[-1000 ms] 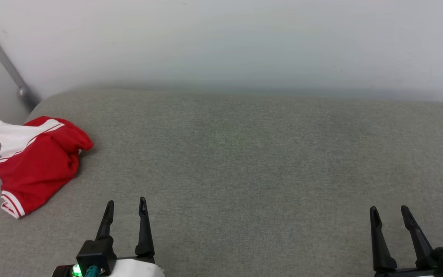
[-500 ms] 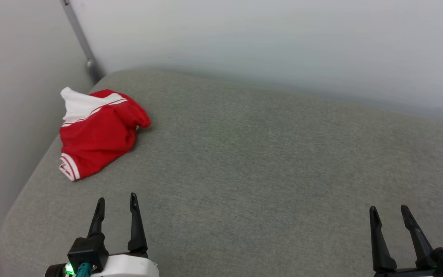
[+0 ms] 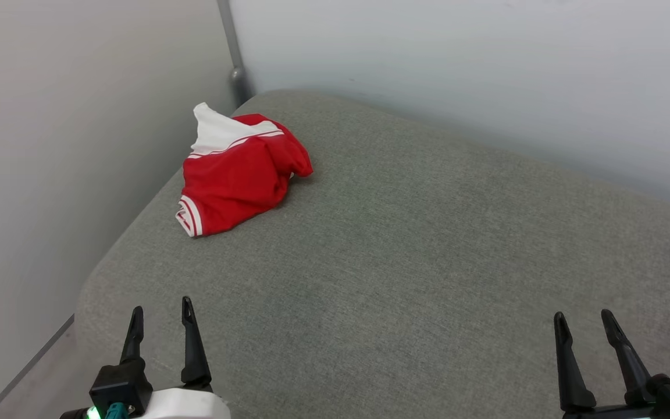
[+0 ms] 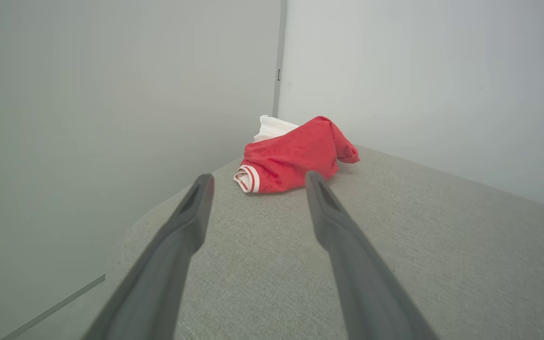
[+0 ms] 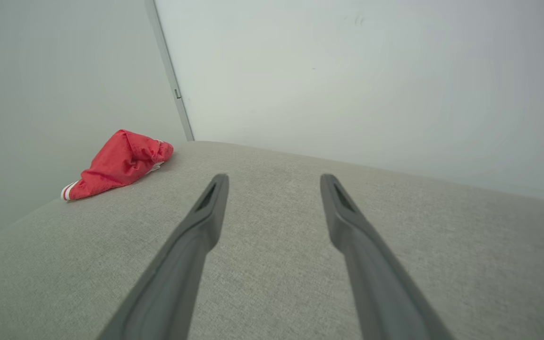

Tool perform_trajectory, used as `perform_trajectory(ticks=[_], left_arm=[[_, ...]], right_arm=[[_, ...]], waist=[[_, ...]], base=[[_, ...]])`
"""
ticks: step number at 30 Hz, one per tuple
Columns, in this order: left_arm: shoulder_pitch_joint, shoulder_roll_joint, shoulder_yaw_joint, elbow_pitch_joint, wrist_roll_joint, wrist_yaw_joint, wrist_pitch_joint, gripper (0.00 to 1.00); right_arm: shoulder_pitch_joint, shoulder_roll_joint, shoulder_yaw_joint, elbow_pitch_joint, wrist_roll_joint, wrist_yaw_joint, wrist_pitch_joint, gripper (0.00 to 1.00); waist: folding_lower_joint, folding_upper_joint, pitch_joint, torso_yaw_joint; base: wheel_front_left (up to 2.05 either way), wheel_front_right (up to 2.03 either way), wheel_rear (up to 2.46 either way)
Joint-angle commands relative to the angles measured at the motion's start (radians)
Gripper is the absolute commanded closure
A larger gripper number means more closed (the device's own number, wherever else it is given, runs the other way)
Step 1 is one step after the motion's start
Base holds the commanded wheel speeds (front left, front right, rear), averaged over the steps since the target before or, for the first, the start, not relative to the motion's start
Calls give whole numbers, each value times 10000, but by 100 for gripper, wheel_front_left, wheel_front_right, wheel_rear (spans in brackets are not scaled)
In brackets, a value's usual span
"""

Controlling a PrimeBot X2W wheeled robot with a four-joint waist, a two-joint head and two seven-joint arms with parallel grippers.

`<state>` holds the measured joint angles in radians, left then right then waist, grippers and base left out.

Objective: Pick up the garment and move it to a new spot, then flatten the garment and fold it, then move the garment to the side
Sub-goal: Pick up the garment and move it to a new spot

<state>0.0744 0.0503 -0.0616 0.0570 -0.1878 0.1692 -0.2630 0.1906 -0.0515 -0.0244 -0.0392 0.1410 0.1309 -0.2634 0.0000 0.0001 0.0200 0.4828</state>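
The garment lies crumpled in the far left corner of the grey cushioned surface, red with a white sleeve and striped trim showing; its lettering is hidden. My left gripper stands open near the front left edge, well short of the garment, which sits straight ahead beyond its fingers. My right gripper is open at the front right, nothing between its fingers. In the right wrist view the garment lies far off to the left.
Pale walls close in on the left and at the back, meeting at a grey corner post. The cushion's rounded front left corner drops to the floor. Bare fabric stretches between the grippers.
The head camera has turned left, so the garment and corner now sit nearer mid-picture. Both grippers remain open and low in the picture; the garment lies as before.
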Motion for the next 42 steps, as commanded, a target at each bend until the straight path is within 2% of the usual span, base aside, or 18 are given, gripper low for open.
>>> perform_trajectory(ticks=[1, 11, 15, 19, 24, 26, 31, 36, 42], left_arm=[[34, -1, -9, -23, 10, 54, -28, 0], [80, -1, 147, 98, -89, 90, -28, 0], [-435, 22, 450, 367, 137, -267, -28, 0], [-1385, 398, 1002, 801, 270, -727, -28, 0], [-3124, 1079, 1762, 1595, 34, -1204, -28, 0], [-4001, 1524, 2023, 1926, -47, -1359, -29, 0], [-5977, 2378, 2499, 2840, -421, -1592, 251, 0], [-7840, 3554, 2751, 3660, -767, -2033, 1252, 0], [-9848, 5015, 2377, 4952, -1262, -2752, 3680, 0]], right_arm=[[81, 24, -13, -31, -29, -3, -21, 0], [2, 24, 96, 17, -94, -3, -21, 0], [-59, 25, 121, -9, -151, -3, -21, 0], [-278, 24, 134, -76, -272, -3, -21, 0], [-583, 22, 19, -188, -517, -3, -21, 0], [-728, 24, -50, -245, -654, -3, -21, 0], [-1098, 22, -293, -426, -932, -3, -21, 0], [-1505, 22, -441, -714, -1144, -3, -21, 0], [-1982, 24, -626, -1090, -1394, -3, -21, 0]], waist=[[0, -1, -9, 130], [0, -1, 47, 101], [0, -1, 136, -91], [0, -1, 374, -334], [0, -1, 939, -736], [0, -1, 1245, -936], [0, -1, 2057, -1420], [0, -1, 2931, -2026], [0, -1, 3910, -2615]], base=[[0, 0, 0], [0, 0, 0], [0, 0, 0], [0, 0, 0], [0, 0, 0], [0, 0, 0], [0, 0, 0], [0, 0, 0], [0, 0, 0]])
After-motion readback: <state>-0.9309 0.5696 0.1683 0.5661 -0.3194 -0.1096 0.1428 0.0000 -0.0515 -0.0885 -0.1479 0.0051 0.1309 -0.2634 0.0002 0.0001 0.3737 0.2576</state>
